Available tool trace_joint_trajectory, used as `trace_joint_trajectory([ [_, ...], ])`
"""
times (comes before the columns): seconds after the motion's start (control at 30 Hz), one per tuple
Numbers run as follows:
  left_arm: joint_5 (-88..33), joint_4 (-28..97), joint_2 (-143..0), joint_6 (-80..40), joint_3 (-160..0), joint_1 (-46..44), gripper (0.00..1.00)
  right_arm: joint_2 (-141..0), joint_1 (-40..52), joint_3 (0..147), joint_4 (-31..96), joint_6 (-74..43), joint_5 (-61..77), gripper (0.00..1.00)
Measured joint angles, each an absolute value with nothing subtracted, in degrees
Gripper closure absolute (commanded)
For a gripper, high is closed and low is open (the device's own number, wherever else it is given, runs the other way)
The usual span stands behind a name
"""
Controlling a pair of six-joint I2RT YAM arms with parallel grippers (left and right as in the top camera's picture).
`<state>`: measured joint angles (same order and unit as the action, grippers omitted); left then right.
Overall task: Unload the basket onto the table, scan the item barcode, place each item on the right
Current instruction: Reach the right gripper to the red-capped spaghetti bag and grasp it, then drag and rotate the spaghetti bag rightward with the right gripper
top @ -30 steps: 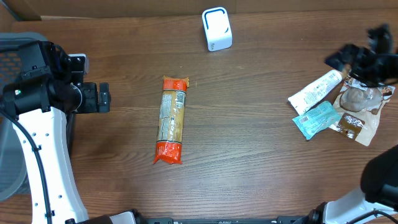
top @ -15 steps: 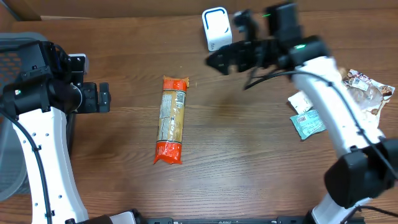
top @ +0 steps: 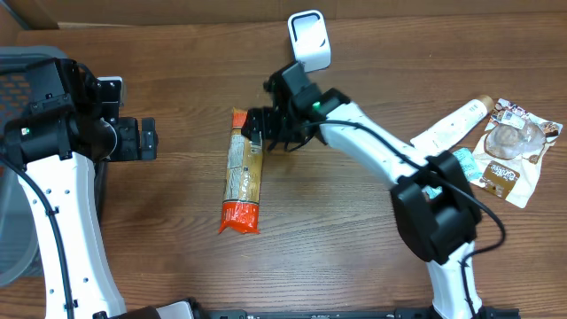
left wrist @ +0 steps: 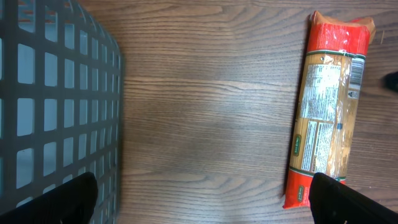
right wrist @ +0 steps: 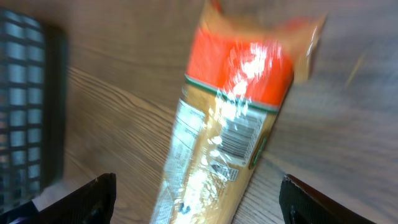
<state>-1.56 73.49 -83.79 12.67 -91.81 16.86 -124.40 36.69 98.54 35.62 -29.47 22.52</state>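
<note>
— One pasta packet [top: 244,171] is lying on the table [top: 372,266], long axis running near-to-far.
— Grippers?
— Your right gripper [top: 261,135] is hovering spread wide over its far end; your left gripper [top: 148,139] is gaping too.

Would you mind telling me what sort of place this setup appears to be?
Probably a mock shop checkout: a white barcode scanner stands on the wooden table, a pasta packet and other wrapped groceries lie around, and a grey mesh basket sits at the left.
</note>
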Motion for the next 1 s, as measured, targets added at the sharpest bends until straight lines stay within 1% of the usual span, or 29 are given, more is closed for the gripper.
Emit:
trace_joint_trajectory([
  [0.3,-1.56,73.47,-83.79,12.67,-91.81,16.86,0.01,-129.45,38.54,98.43,37.85,-29.91,27.97,0.16],
  [0.47,-1.56,73.49,-83.79,12.67,-91.81,16.86,0.01,-130.82,38.50,98.43,38.06,-28.42,31.46,0.20],
  [0.6,-1.56,73.49,-83.79,12.67,-91.81,16.86,0.00,-131.76,38.50,98.28,38.09,-28.03,33.50,0.31],
  [0.67,-1.56,73.49,-83.79,12.67,-91.81,16.86,0.00,-131.76,38.59,97.86,38.00,-27.83,34.13,0.39],
  [0.7,-1.54,73.49,-83.79,12.67,-91.81,16.86,0.00,-131.76,38.63,97.58,37.93,-27.86,34.28,0.41],
  [0.77,-1.56,73.49,-83.79,12.67,-91.81,16.86,0.00,-131.76,38.74,96.47,37.39,-28.42,35.20,0.41],
  [0.83,-1.56,73.49,-83.79,12.67,-91.81,16.86,0.00,-131.74,38.79,95.92,36.95,-28.69,36.03,0.47],
  [0.93,-1.56,73.49,-83.79,12.67,-91.81,16.86,0.01,-131.74,38.79,94.98,36.91,-28.82,37.58,0.67],
  [1.0,-1.56,73.49,-83.79,12.67,-91.81,16.86,0.01,-131.76,38.79,94.41,36.91,-29.15,38.28,0.83],
])
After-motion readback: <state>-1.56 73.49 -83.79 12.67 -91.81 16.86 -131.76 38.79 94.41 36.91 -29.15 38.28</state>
